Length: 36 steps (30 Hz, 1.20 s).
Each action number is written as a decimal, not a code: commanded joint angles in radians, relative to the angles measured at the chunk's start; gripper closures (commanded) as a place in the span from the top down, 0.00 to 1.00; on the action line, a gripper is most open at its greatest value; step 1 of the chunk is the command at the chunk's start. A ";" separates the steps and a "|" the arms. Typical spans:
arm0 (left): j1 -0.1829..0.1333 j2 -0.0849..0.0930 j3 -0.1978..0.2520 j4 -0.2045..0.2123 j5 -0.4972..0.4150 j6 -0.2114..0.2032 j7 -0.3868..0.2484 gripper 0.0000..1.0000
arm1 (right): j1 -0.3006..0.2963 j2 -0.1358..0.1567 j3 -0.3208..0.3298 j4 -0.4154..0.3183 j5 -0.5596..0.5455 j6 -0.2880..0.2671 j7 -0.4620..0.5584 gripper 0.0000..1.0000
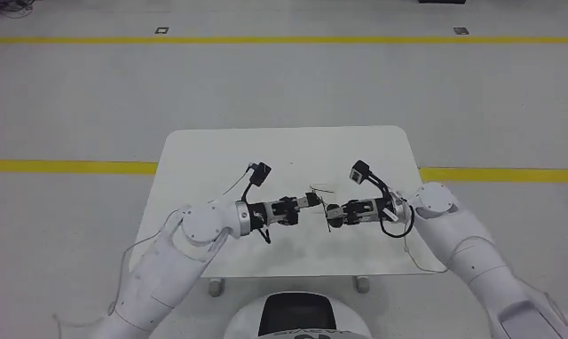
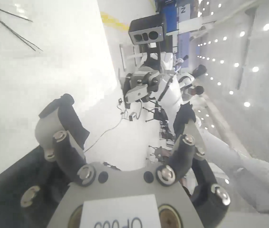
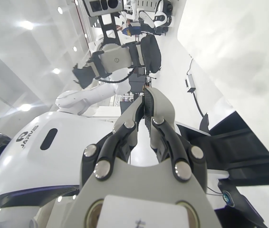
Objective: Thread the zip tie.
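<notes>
Zip ties (image 2: pixel 20 35), two thin, straight dark strips, are lying flat on the white surface (image 1: pixel 213 161), just past the left gripper (image 2: pixel 123 112) on its far side and clear of it.

Nearest the left gripper's wrist, a white paper label (image 2: pixel 120 211) is sitting on the matte grey base plate, its dark print cut off at the edge. From that plate, black links with round silver rivets are carrying the grey fingers (image 2: pixel 60 117), which are standing wide apart with nothing between them; their tips are wearing black rubbery pads.

Facing the left gripper, tip to tip and close, the right gripper (image 3: pixel 146 94) is showing a similar white label (image 3: pixel 144 211) on its base. Its fingers (image 3: pixel 159 106) are pressing together, ribbed black pads meeting; a thin dark sliver is showing at their tips, and whether it is a tie I cannot tell.

Beyond the left gripper and the surface's rounded far edge, a yellow line (image 1: pixel 80 166) is running across the smooth pale floor (image 1: pixel 284 82).
</notes>
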 commanded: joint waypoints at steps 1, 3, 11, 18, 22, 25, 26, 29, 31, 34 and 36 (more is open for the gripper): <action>-0.018 -0.002 0.005 0.026 -0.042 -0.002 -0.011 1.00 | 0.005 0.002 -0.009 0.009 0.012 0.001 -0.001 0.00; -0.031 -0.004 0.016 0.047 -0.061 -0.004 -0.011 1.00 | 0.011 0.005 -0.024 0.003 0.018 0.001 -0.001 0.00; -0.051 -0.006 0.030 0.070 -0.070 -0.028 -0.029 1.00 | 0.014 0.017 -0.049 -0.005 0.048 0.001 -0.001 0.00; -0.060 -0.011 0.074 0.086 -0.081 -0.035 -0.016 1.00 | 0.001 0.012 -0.056 -0.028 0.050 0.011 -0.015 0.00; -0.074 -0.016 0.097 0.111 -0.091 -0.039 0.006 1.00 | 0.005 0.011 -0.060 -0.027 0.063 0.001 -0.004 0.00; -0.074 -0.016 0.097 0.111 -0.091 -0.039 0.006 1.00 | 0.005 0.011 -0.060 -0.027 0.063 0.001 -0.004 0.00; -0.074 -0.016 0.097 0.111 -0.091 -0.039 0.006 1.00 | 0.005 0.011 -0.060 -0.027 0.063 0.001 -0.004 0.00; -0.070 -0.017 0.103 0.110 -0.087 -0.042 0.023 1.00 | -0.006 0.009 -0.063 -0.046 0.074 0.004 -0.014 0.00; -0.069 -0.017 0.111 0.113 -0.085 -0.051 0.032 1.00 | -0.012 0.008 -0.061 -0.044 0.087 0.016 -0.004 0.00; -0.072 -0.017 0.114 0.131 -0.100 -0.061 0.036 1.00 | -0.012 0.008 -0.069 -0.040 0.133 0.021 -0.001 0.00; -0.074 -0.017 0.115 0.140 -0.114 -0.067 0.035 1.00 | -0.008 0.010 -0.077 -0.037 0.150 0.020 -0.001 0.00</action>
